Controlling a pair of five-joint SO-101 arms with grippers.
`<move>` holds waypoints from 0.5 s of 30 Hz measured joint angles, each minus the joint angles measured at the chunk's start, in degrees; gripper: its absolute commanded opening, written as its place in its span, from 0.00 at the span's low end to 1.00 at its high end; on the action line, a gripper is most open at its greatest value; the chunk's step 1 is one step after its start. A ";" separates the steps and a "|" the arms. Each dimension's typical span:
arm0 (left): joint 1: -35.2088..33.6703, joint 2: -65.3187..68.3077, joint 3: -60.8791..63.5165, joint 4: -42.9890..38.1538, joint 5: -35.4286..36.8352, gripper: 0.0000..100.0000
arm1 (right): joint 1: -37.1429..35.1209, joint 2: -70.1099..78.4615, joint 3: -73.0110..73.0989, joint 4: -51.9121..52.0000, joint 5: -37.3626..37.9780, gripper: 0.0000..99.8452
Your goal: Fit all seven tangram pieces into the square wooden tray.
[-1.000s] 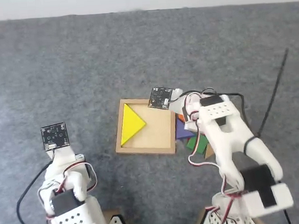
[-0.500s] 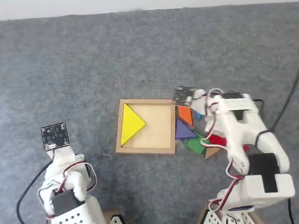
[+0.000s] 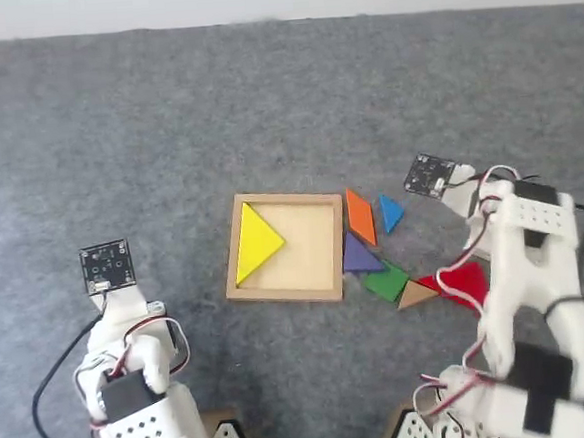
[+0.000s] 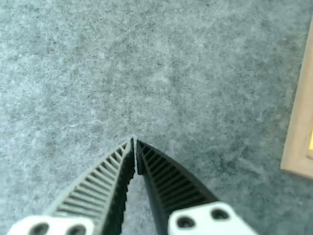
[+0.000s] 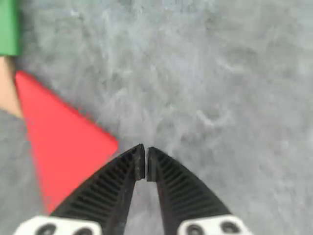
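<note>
Right wrist view: the right pincer (image 5: 142, 164), clenched on nothing, hangs just beside the flat red triangular tangram piece (image 5: 58, 147); lowered shut, it would likely shove that piece aside.

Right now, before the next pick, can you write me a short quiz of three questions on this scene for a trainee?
1. True or false: the yellow triangle lies inside the wooden tray.
2. How many pieces lie outside the tray, on the grey mat?
3. The piece beside the right gripper in its wrist view is: A. red, B. white, C. black.
Key: 1 true; 2 six; 3 A, the red triangle.
</note>
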 measured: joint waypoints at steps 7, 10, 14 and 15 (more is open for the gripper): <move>0.00 0.00 0.00 0.00 0.00 0.01 | 0.26 -9.58 3.96 9.41 0.00 0.25; 0.00 0.00 0.00 0.00 0.00 0.01 | 0.00 -10.37 8.09 9.41 0.00 0.26; 0.00 0.00 0.00 0.00 0.00 0.01 | -0.09 -10.46 10.46 9.41 0.00 0.26; 0.00 0.00 0.00 0.00 0.00 0.01 | -0.35 -10.46 10.90 9.41 0.00 0.26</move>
